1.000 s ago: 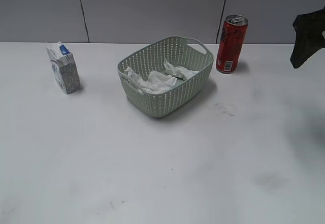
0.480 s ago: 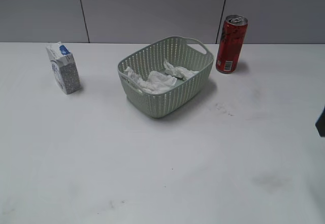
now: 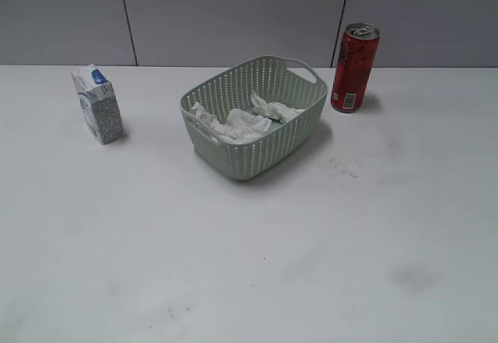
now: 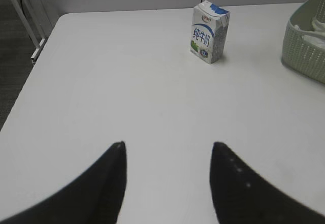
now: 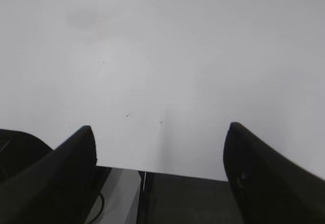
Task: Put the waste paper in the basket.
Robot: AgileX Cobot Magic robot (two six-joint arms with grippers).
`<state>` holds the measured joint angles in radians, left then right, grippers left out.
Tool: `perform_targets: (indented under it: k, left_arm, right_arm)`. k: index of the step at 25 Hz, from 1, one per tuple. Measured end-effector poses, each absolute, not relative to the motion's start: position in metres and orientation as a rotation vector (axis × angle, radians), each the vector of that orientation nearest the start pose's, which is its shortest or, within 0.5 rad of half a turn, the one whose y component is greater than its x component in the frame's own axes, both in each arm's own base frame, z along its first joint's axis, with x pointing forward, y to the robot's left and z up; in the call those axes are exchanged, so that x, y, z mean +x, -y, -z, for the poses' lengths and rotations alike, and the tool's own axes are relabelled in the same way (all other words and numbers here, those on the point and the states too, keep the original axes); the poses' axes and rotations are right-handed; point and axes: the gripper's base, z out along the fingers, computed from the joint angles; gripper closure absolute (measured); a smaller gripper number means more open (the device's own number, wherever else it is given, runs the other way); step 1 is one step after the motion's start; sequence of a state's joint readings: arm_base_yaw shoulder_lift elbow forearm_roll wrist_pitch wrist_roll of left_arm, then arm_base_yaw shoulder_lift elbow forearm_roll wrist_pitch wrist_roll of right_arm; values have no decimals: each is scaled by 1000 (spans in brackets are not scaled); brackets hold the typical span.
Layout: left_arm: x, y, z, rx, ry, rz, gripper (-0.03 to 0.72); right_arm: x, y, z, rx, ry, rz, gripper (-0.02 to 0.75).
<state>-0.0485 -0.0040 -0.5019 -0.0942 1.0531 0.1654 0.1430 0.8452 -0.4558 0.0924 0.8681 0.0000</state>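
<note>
Waste paper, crumpled white tissue wads, lies inside the pale mint-green perforated plastic basket on the white surface. Left pincer and right pincer are spread wide, holding nothing. One wad sits near the rim; a nudge to the basket might spill it.

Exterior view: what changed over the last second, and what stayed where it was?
A dark arm part at the right edge dropped from the upper right to mid-height, then left the exterior view altogether. Nothing was gripped or released. The basket, the waste paper inside it, the milk carton and the red can all stayed put. Now both wrist views show open fingers, left and right, holding nothing.
</note>
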Motion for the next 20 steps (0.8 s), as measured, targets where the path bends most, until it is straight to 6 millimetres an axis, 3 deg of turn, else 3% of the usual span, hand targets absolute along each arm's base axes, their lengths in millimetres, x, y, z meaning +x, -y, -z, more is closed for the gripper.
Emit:
perform_targets:
  k: [4, 20]
  left_arm:
    - [-6, 7, -279, 221, -2015, 39, 284]
    - [-6, 7, -279, 221, -2015, 39, 336]
  right_arm:
    - [101, -21, -239, -137, -2593, -164, 148]
    - [16, -8, -264, -139, -2049, -177, 148]
